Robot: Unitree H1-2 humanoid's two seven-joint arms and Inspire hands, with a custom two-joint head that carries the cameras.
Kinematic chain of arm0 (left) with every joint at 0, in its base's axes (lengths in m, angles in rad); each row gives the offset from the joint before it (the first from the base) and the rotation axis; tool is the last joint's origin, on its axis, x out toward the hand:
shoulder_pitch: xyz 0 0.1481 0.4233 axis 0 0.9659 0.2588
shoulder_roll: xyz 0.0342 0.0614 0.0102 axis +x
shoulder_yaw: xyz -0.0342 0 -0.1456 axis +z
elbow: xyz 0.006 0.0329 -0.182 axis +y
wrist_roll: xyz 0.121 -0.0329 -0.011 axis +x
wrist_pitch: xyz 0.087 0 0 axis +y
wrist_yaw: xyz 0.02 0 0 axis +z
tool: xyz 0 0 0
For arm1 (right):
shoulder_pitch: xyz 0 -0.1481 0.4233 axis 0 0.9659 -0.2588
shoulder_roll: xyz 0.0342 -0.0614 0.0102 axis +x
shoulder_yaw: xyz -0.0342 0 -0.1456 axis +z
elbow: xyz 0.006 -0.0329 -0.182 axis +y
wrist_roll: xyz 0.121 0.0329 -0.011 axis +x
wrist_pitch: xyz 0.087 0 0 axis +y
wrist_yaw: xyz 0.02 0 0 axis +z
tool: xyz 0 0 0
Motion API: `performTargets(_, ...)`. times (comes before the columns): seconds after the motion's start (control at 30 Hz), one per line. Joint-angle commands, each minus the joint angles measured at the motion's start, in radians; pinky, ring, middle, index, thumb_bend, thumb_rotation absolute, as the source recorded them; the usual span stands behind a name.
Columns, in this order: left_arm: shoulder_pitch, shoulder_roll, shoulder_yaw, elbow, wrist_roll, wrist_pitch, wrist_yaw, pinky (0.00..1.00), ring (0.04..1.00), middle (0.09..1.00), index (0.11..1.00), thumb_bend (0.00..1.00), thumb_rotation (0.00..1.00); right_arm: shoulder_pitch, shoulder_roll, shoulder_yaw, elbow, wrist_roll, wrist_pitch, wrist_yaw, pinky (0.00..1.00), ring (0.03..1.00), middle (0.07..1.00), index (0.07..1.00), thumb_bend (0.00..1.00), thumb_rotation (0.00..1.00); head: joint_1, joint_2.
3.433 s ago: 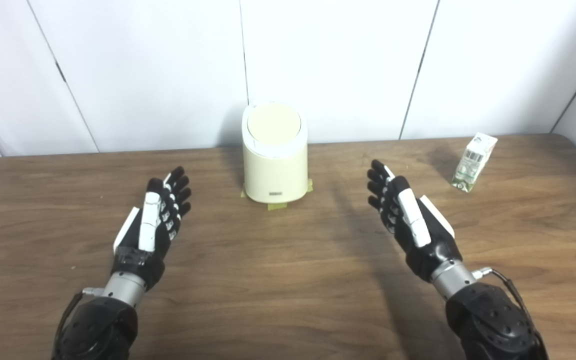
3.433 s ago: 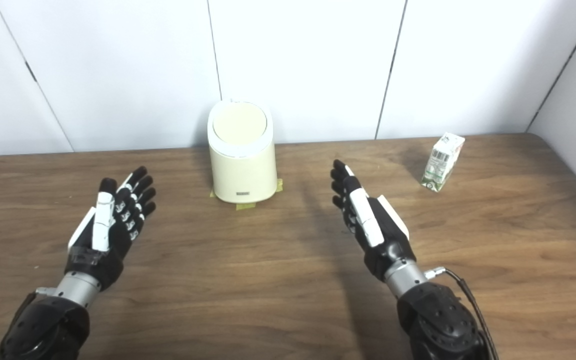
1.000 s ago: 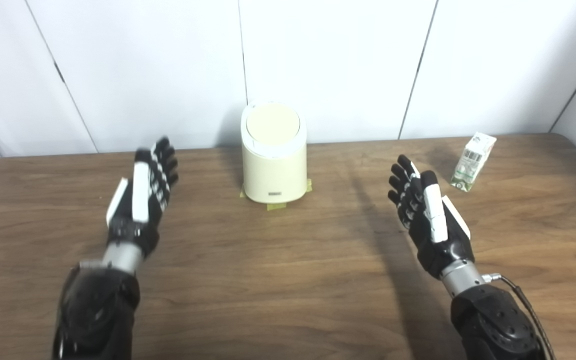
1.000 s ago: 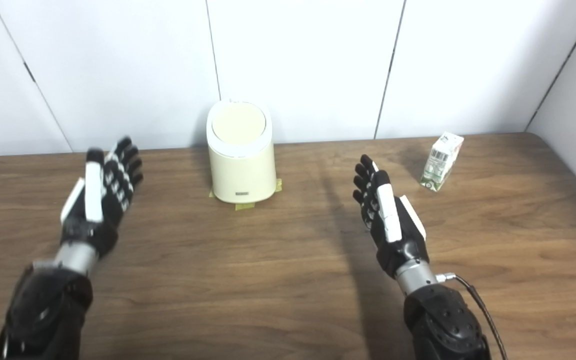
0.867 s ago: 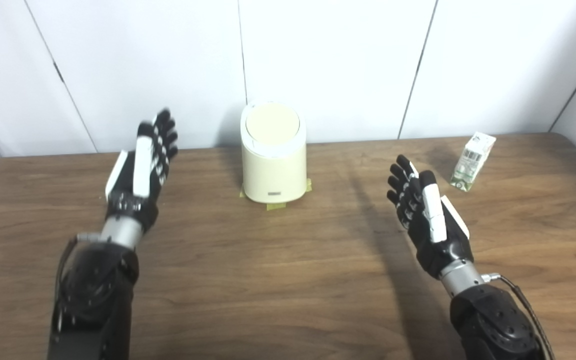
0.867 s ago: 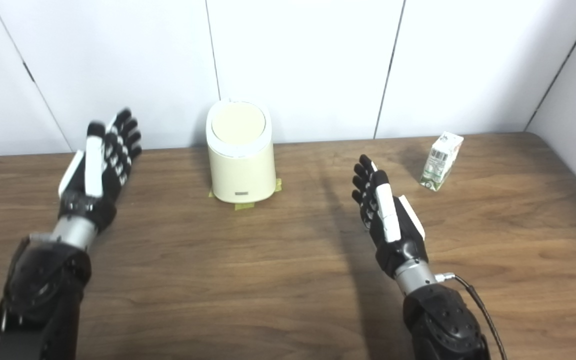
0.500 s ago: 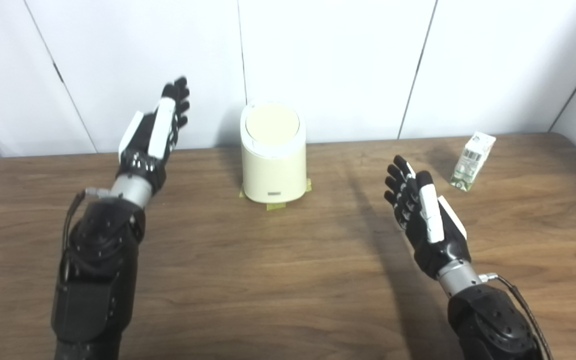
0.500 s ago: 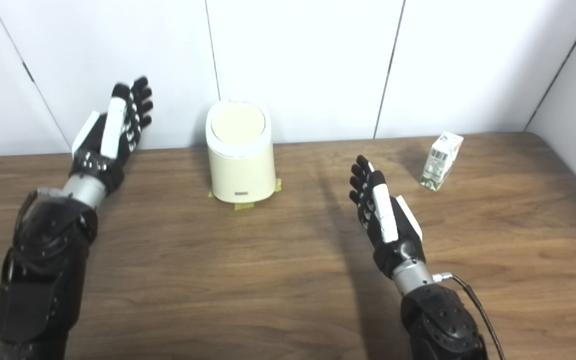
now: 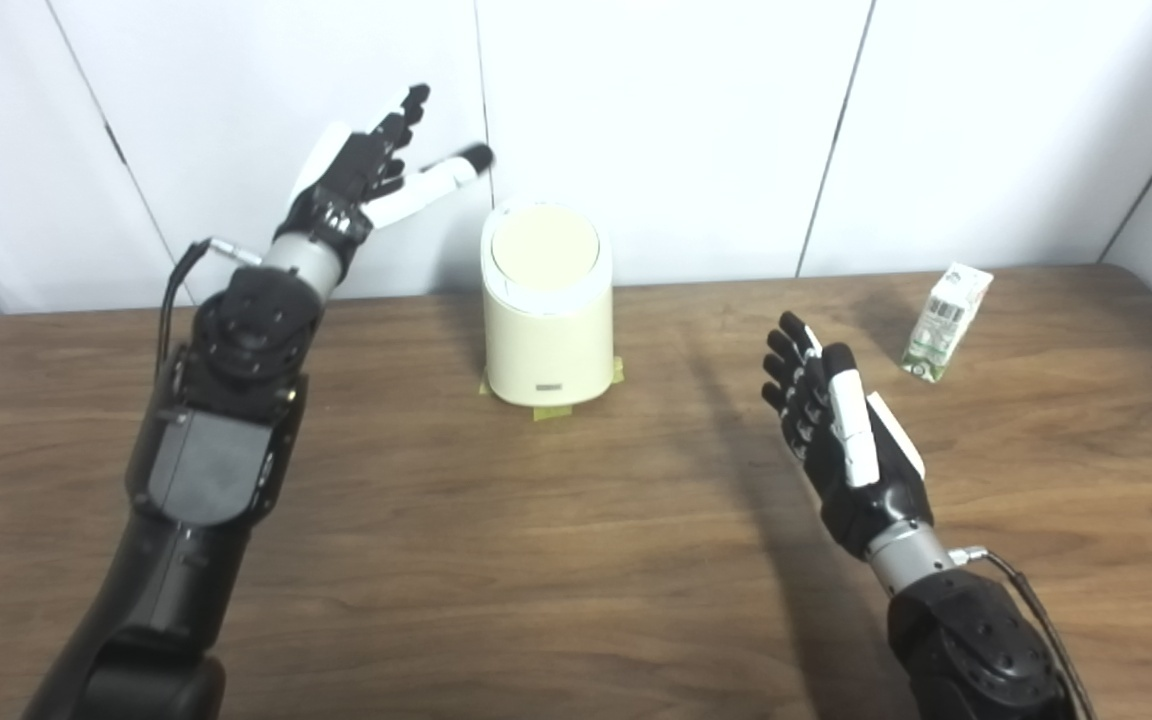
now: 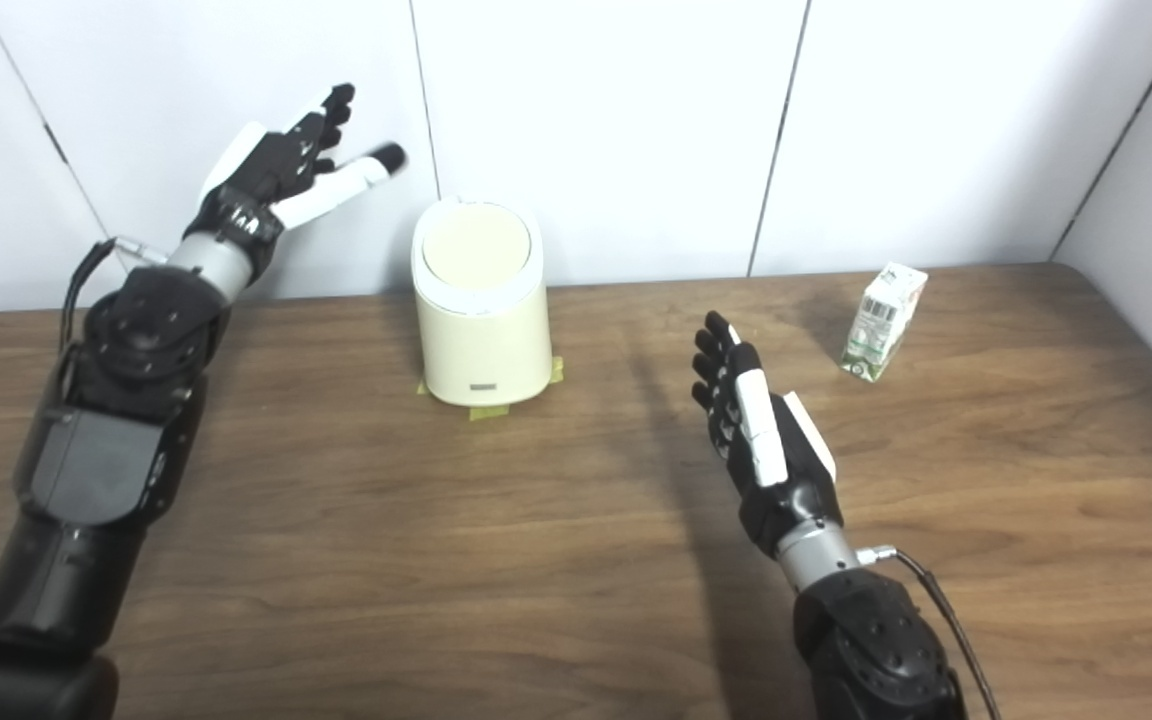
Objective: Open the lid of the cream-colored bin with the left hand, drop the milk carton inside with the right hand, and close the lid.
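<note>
Standing at the far middle of the wooden table (image 9: 496, 560), close to the white panelled wall (image 9: 686, 130), the cream-colored bin (image 9: 548, 335) has its round lid (image 9: 546, 247) shut and lying flat in the white top ring. Bits of yellowish tape (image 9: 554, 409) show at the foot of the bin.

To the left of the bin the left hand (image 9: 361, 185) is raised well above the table, higher than the lid and just off its left edge — not touching it. Its fingers are spread wide and hold nothing; the thumb (image 9: 436, 182) reaches out toward the space over the bin, while the other fingers point up and away toward the wall.

On the right, nearer the robot, the right hand (image 9: 841, 440) hovers over the table with its fingers straight and apart, empty, its fingertips pointing to the far side. The milk carton (image 9: 947, 323) stands upright near the far right of the table, beyond and to the right of that hand — apart from it, and well apart from the bin.
</note>
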Motion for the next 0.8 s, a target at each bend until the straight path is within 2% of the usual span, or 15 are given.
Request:
performTargets(0.0, -0.089, 0.006, -0.017, 0.005, 0.049, -0.012, 0.007, 0.92, 1.0, 1.0, 1.0, 0.89, 0.38, -0.034, 0.004, -0.002, -0.025, -0.002, -0.014, -0.006, 1.0, 1.0, 1.0, 1.0, 0.74, 1.0, -0.001, 0.001)
performTargets(0.07, -0.126, 0.021, -0.065, 0.041, 0.112, -0.014, -0.001, 0.88, 0.985, 1.0, 1.0, 0.9, 0.37, -0.036, 0.006, 0.0, -0.027, -0.004, -0.013, -0.008, 1.0, 1.0, 1.0, 1.0, 0.74, 1.0, -0.005, 0.001)
performTargets(0.13, -0.152, 0.025, -0.087, 0.07, 0.143, -0.016, -0.007, 0.86, 0.974, 0.999, 0.996, 0.92, 0.37, -0.037, 0.007, 0.001, -0.027, -0.006, -0.014, -0.01, 1.0, 1.0, 1.0, 1.0, 0.74, 1.0, -0.009, 0.001)
performTargets(0.23, -0.196, 0.016, -0.092, 0.112, 0.171, 0.005, -0.017, 0.83, 0.962, 1.0, 0.983, 0.91, 0.26, -0.039, 0.008, 0.0, -0.026, -0.005, -0.013, -0.009, 1.0, 1.0, 1.0, 1.0, 0.74, 1.0, -0.009, -0.001)
performTargets(0.3, -0.223, 0.01, -0.09, 0.14, 0.199, 0.015, -0.039, 0.85, 0.961, 0.994, 0.967, 0.9, 0.2, -0.041, 0.011, -0.002, -0.026, -0.003, -0.01, -0.011, 1.0, 1.0, 1.0, 1.0, 0.74, 1.0, -0.007, -0.001)
performTargets(0.33, -0.246, 0.009, -0.096, 0.162, 0.217, 0.016, -0.069, 0.86, 0.962, 0.994, 0.965, 0.9, 0.19, -0.042, 0.012, -0.002, -0.024, -0.003, -0.011, -0.011, 1.0, 1.0, 1.0, 1.0, 0.74, 1.0, -0.007, -0.002)
performTargets(0.37, -0.268, 0.014, -0.114, 0.181, 0.239, 0.016, -0.103, 0.9, 0.98, 0.998, 0.966, 0.89, 0.13, -0.043, 0.012, -0.001, -0.022, -0.003, -0.014, -0.01, 1.0, 1.0, 1.0, 1.0, 0.74, 1.0, -0.007, -0.003)
performTargets(0.53, -0.342, 0.008, -0.179, 0.246, 0.368, 0.016, -0.201, 0.9, 0.992, 1.0, 0.972, 0.91, 0.12, -0.049, 0.014, 0.002, -0.016, -0.002, -0.013, -0.006, 1.0, 1.0, 1.0, 1.0, 0.74, 1.0, -0.012, -0.007)
performTargets(0.63, -0.37, -0.01, -0.199, 0.273, 0.432, 0.016, -0.236, 0.87, 0.985, 1.0, 0.967, 0.93, 0.14, -0.054, 0.015, 0.006, -0.014, -0.004, -0.013, -0.006, 1.0, 1.0, 1.0, 1.0, 0.74, 1.0, -0.015, -0.009)
performTargets(0.77, -0.394, -0.017, -0.262, 0.299, 0.484, 0.014, -0.258, 0.87, 0.996, 1.0, 0.972, 0.92, 0.12, -0.059, 0.02, 0.011, -0.01, -0.007, -0.017, -0.006, 1.0, 1.0, 1.0, 1.0, 0.73, 1.0, -0.019, -0.01)
